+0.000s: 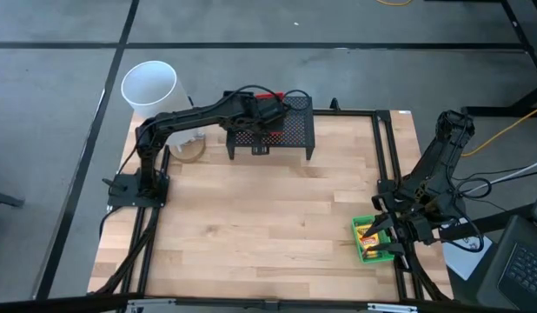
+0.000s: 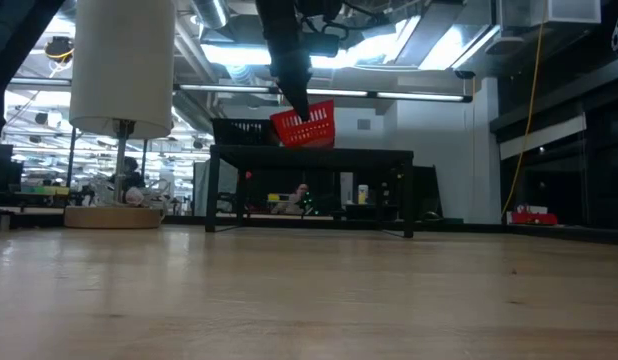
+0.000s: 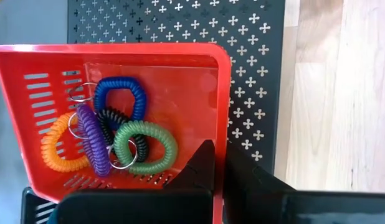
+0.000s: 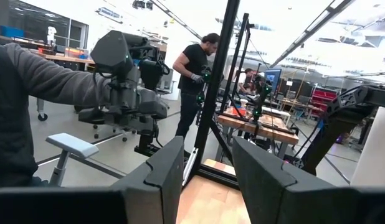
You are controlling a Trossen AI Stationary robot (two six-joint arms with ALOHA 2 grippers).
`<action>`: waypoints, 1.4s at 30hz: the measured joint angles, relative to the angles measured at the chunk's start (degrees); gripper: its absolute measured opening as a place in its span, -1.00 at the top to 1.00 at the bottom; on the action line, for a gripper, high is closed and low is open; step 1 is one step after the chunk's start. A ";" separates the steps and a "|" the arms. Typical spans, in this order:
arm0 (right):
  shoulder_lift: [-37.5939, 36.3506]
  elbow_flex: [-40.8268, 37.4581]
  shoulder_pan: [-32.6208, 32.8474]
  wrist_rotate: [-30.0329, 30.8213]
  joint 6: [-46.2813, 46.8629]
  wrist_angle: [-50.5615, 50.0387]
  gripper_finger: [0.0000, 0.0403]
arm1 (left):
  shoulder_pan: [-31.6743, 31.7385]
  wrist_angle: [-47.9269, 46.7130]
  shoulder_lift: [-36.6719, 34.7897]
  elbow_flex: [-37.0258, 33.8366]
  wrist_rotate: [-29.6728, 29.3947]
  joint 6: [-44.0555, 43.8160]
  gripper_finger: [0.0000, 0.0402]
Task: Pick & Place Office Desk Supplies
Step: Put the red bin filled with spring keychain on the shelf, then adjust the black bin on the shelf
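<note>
i log: left claw (image 3: 218, 163) clamped on the red basket's (image 3: 30, 87) rim, above the black mesh stand (image 3: 255, 74); coil loops (image 3: 108, 134) inside. right claw (image 4: 208, 165) partly open, beside green basket (image 1: 369, 241).

I see the stand (image 1: 286, 130) at the table's (image 1: 268, 226) far edge. The basket (image 3: 118, 68) hangs above the stand's middle, its rim pinched by my left gripper (image 3: 214, 168), and loops (image 3: 108, 137) lie inside it. Left of the stand sits the cylinder (image 1: 149, 84). Well right and nearer me, a second basket (image 1: 366, 239) holds crayon boxes (image 1: 369, 235), just beside my right gripper (image 1: 392, 233).
</note>
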 joint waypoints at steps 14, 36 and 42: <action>0.04 0.00 0.00 0.00 0.61 -0.04 0.31 | 0.32 -0.48 1.99 0.05 -0.58 -0.43 0.97; 0.07 0.00 0.00 0.00 0.59 -0.07 0.31 | -0.86 1.39 1.67 0.04 -4.79 0.86 0.34; 0.07 0.00 0.00 0.02 0.63 -0.44 0.31 | -1.74 3.54 0.63 0.00 -5.53 1.60 0.27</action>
